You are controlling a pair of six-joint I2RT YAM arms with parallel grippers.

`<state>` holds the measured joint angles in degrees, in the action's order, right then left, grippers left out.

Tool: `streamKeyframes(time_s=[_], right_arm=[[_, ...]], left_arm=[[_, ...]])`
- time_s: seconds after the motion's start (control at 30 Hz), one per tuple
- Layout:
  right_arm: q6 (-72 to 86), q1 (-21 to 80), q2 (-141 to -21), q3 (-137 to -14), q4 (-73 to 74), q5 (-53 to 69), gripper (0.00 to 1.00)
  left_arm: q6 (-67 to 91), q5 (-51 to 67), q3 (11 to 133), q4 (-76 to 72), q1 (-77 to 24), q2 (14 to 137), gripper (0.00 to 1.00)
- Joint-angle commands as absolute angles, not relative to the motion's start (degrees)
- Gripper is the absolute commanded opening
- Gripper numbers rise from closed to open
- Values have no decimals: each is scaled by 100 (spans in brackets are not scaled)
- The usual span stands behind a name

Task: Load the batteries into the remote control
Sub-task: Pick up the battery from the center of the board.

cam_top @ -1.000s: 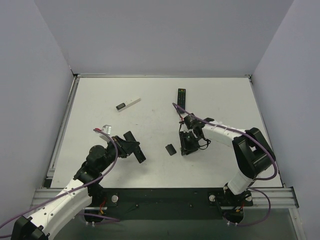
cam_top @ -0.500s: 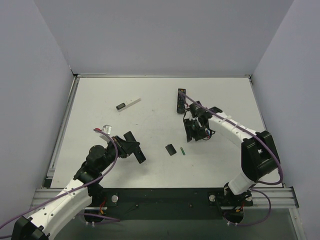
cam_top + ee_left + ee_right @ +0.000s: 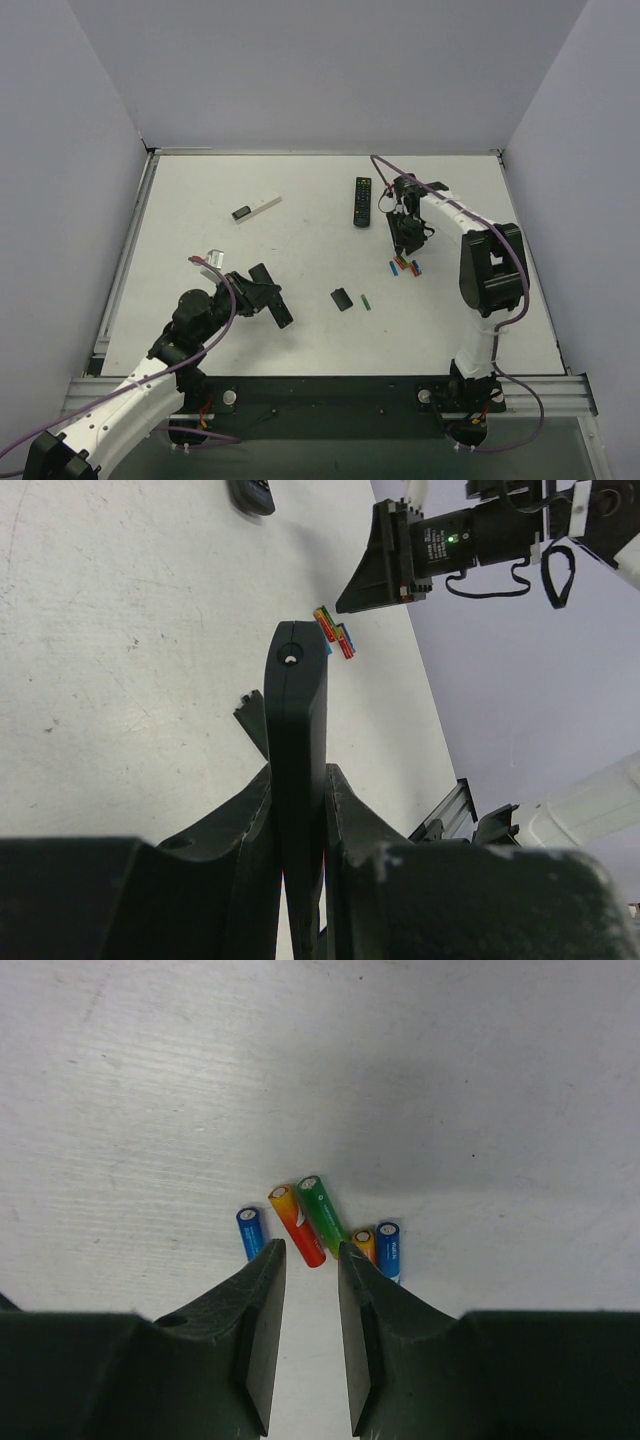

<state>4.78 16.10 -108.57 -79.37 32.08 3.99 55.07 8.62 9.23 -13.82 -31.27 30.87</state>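
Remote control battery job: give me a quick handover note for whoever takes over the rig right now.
Left gripper: shut on the remote control, which sticks out beyond the fingers.
Right gripper: jaws slightly apart, empty, poised over the battery cluster.
Things: the cluster is five cells lying together on the table. One more green battery lies alone beside the back cover.
Done: the cover is off the remote.
Left: pick up cells, load them, refit the cover. The compartment is not visible, so whether any cell is already in cannot be told.
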Motion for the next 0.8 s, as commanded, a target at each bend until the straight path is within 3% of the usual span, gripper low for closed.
streamKeyframes(time_s=[0.0, 0.77], right_arm=[[115, 1564, -11065, -8235, 3753, 325, 23], [44, 1564, -11856, -8569, 3771, 228, 16]], left_arm=[[5546, 1028, 1002, -1784, -3067, 3129, 0], [5607, 1134, 1002, -1837, -3015, 3164, 0]])
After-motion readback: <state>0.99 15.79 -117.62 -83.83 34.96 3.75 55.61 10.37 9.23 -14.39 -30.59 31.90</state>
